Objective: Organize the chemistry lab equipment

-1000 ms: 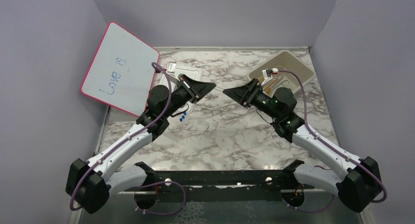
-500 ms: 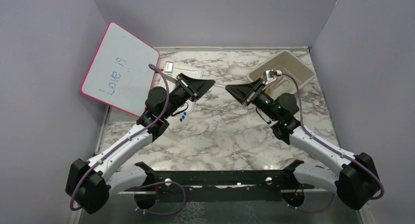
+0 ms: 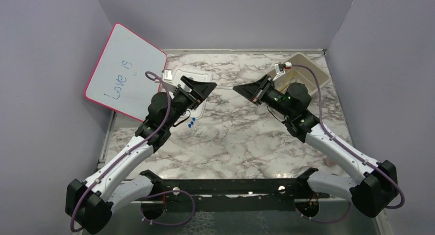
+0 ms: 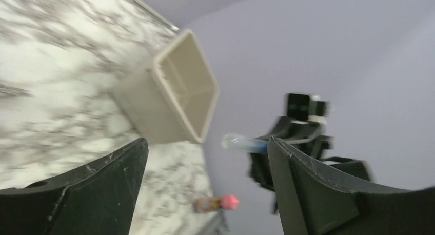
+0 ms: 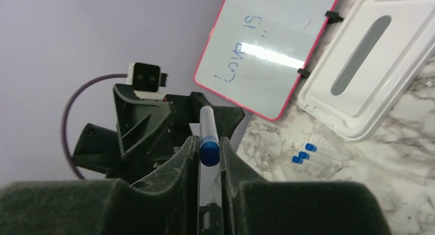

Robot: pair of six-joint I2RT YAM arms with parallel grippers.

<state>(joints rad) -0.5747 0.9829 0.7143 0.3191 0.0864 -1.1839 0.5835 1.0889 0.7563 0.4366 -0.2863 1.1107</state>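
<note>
A clear test tube with a blue cap (image 5: 209, 138) is pinched between the fingers of my right gripper (image 5: 209, 145), which is shut on it in the air over the middle of the table. My left gripper (image 4: 208, 150) faces it from a short distance, jaws wide apart and empty. The same tube (image 4: 245, 142) pokes out of the right gripper in the left wrist view. In the top view the left gripper (image 3: 201, 84) and right gripper (image 3: 240, 89) point at each other. Three tiny blue pieces (image 3: 191, 123) lie on the marble beside the left arm, also seen as blue pieces (image 5: 303, 154).
A pink-framed whiteboard (image 3: 125, 73) leans at the back left. A white tray lid (image 5: 369, 65) lies next to it. A beige bin (image 3: 310, 71) stands at the back right, seen as the bin (image 4: 184, 94). A blurred pink-tipped item (image 4: 218, 202) lies in front of it.
The right gripper has shut on the tube and lifted slightly. The left gripper has opened, let the tube go and drawn back to the left.
</note>
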